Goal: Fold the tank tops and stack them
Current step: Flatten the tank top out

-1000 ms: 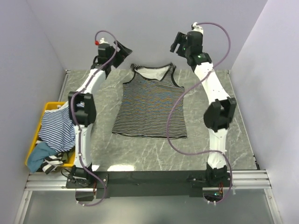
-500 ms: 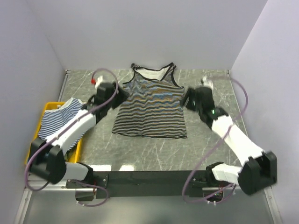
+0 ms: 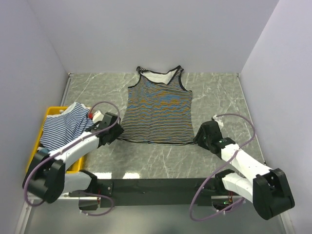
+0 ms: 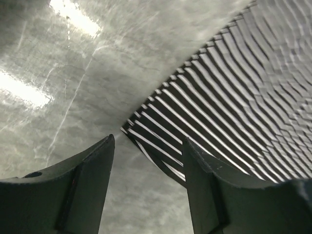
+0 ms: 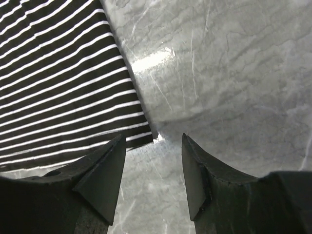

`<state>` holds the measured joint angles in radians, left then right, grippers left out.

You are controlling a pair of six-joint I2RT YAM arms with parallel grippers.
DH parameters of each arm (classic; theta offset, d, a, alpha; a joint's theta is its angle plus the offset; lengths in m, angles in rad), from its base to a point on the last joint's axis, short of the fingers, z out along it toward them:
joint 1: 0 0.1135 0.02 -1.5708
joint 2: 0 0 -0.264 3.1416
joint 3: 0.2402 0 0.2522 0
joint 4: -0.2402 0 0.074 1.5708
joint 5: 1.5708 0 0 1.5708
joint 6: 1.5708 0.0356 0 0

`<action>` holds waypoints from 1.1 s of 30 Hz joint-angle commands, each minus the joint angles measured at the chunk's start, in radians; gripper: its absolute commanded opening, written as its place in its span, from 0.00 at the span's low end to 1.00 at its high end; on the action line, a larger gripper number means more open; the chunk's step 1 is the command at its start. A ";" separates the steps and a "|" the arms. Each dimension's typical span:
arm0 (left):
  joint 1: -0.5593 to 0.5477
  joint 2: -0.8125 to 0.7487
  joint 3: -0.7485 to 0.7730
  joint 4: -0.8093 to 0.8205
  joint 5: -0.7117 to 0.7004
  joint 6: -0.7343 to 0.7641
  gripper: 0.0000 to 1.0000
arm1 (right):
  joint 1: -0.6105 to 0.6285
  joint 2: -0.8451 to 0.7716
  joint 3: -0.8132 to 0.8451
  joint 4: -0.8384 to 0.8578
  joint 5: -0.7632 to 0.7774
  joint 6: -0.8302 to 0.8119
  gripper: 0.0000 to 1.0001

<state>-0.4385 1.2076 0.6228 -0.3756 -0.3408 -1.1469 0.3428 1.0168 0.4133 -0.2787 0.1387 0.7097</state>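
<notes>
A black-and-white striped tank top (image 3: 157,107) lies flat on the marble table, neck toward the back wall. My left gripper (image 3: 117,134) is low at its bottom left corner (image 4: 146,139), open, with the corner's hem between the fingertips. My right gripper (image 3: 199,138) is low at the bottom right corner (image 5: 141,131), also open, the corner just ahead of its fingertips and nothing clamped. A blue-and-white striped tank top (image 3: 61,129) lies draped over the yellow bin.
The yellow bin (image 3: 50,113) sits at the table's left edge and holds more crumpled tops. Purple walls close the table in on three sides. Cables loop from both arms over the table surface.
Both arms swung down from high at the back to the near corners of the black-and-white top. Both grippers' jaws have narrowed somewhat, the right about as much as the left.
</notes>
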 commanded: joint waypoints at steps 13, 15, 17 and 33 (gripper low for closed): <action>0.009 0.211 0.041 0.107 0.008 0.016 0.47 | 0.009 0.195 0.124 0.021 0.009 0.039 0.50; 0.009 0.221 0.037 0.113 0.017 0.018 0.26 | 0.009 0.212 0.139 0.000 0.009 0.036 0.39; 0.009 0.213 0.035 0.115 0.032 0.021 0.01 | 0.010 0.221 0.150 -0.017 0.007 0.031 0.25; -0.043 -0.209 0.006 -0.100 0.164 -0.024 0.01 | 0.009 -0.122 0.311 -0.451 0.127 0.022 0.08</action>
<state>-0.4576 1.0241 0.6113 -0.4103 -0.2195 -1.1530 0.3473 0.9466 0.6910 -0.6071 0.2226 0.7345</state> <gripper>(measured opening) 0.024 0.074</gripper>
